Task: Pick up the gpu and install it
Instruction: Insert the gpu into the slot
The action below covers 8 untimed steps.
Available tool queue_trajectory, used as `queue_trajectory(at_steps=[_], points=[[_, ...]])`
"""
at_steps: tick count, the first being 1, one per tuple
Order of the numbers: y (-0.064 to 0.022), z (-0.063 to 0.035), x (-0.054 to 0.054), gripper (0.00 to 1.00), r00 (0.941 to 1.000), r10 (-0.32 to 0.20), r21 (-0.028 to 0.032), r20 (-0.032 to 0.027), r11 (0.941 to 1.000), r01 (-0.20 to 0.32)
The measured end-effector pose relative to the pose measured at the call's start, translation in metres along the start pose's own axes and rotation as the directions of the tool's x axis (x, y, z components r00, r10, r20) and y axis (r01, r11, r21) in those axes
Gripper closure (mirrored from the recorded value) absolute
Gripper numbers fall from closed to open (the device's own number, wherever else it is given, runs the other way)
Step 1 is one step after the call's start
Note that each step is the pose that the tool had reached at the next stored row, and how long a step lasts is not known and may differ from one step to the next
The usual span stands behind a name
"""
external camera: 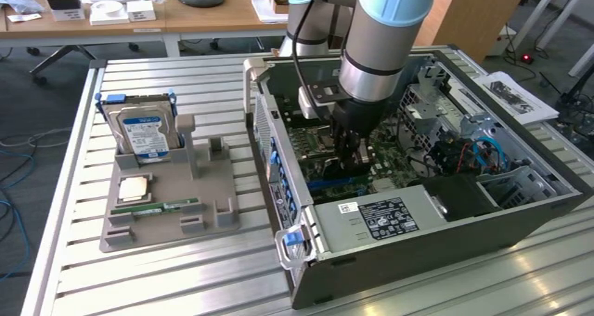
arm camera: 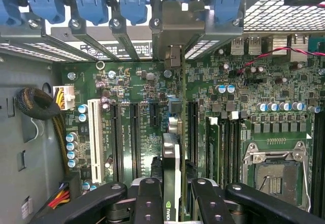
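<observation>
My gripper (external camera: 352, 154) reaches down inside the open computer case (external camera: 418, 239), just above the green motherboard (arm camera: 127, 82). In the wrist view the gripper (arm camera: 171, 206) is shut on the gpu (arm camera: 171, 168), a thin dark card seen edge-on between the two black fingers (arm camera: 150, 198). The card stands upright over the board, between the black expansion slots (arm camera: 136, 137) and another black slot (arm camera: 192, 132). Its grey metal bracket (arm camera: 172, 36) meets the rear slot openings of the case. Whether the card's lower edge sits in a slot is hidden.
A white slot (arm camera: 94, 137), memory slots (arm camera: 228, 148) and an empty processor socket (arm camera: 271, 176) lie around the card. Blue latches (arm camera: 91, 3) line the case's rear. Outside, a grey tray (external camera: 213, 211) holds a hard drive (external camera: 144, 131), a processor (external camera: 133, 188) and a memory stick (external camera: 156, 207).
</observation>
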<state>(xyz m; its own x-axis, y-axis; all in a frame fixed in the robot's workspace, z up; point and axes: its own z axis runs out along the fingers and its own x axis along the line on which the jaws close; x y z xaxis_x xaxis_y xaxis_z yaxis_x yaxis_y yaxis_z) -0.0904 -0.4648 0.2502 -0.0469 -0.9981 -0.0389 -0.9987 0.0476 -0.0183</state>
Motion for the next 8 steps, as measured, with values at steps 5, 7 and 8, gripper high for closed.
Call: queue_trajectory(at_steps=[5, 7, 8], points=[[0.0001, 0.0005, 0.0001, 0.73, 1.0, 0.0, 0.0, 0.0002, 1.0, 0.0], [0.0001, 0.0011, 0.0001, 0.73, 1.0, 0.0, -0.0001, 0.0001, 1.0, 0.0], [0.0002, 0.0012, 0.0001, 0.73, 1.0, 0.0, -0.0001, 0.0002, 1.0, 0.0]])
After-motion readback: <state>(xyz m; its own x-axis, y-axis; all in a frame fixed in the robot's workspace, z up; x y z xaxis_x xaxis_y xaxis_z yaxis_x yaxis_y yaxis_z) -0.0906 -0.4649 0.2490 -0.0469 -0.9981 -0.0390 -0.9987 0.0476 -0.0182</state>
